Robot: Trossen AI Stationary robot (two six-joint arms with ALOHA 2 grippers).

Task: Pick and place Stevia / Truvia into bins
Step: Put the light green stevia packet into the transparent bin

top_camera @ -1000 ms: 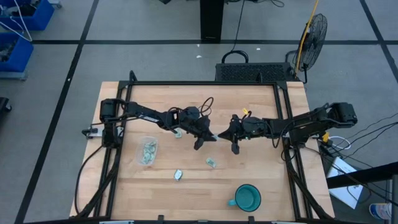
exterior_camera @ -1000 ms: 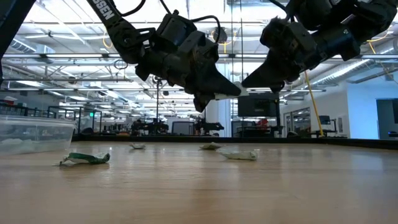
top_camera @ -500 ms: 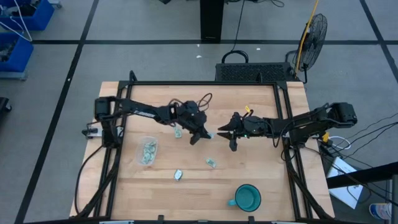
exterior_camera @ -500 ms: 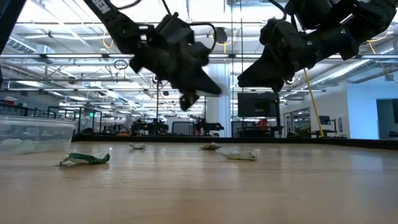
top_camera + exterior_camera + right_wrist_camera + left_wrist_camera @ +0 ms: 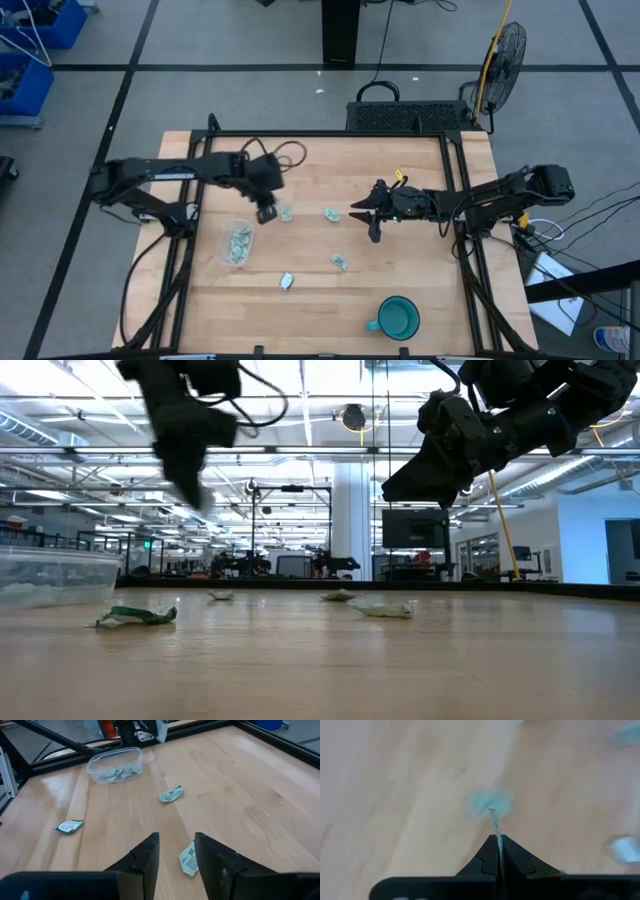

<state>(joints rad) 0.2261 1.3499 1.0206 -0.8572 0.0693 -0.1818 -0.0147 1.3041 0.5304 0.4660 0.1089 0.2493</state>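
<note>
**Left gripper carries a sachet toward the tub**

Left gripper (image 5: 266, 212) is pinched shut on a thin, pale green-and-white paper sachet (image 5: 495, 827), which the left wrist view shows edge-on, sticking out from between the closed fingertips. The gripper hangs above the wooden table (image 5: 420, 270). Just beside it, toward the table's middle, lies a loose sachet (image 5: 286, 213), and just beyond its other side sits the shallow, see-through plastic tub (image 5: 237, 242), with several sachets already lying inside.

Farther off, near the table's centre, another sachet (image 5: 331, 214) lies flat, and past that waits the right gripper (image 5: 372, 222), raised over the table with its fingers (image 5: 145, 857) parted and nothing between them. Two more sachets lie well apart from the left gripper toward the front edge: one (image 5: 339, 261) near the middle, one (image 5: 286, 281) nearer the tub. A teal mug (image 5: 398, 317) stands farthest away.

By my reading, this is the carry step. The next move calls for bringing the left gripper squarely over the tub's open top and only then parting the fingers, since so light a packet could flutter past the rim.
</note>
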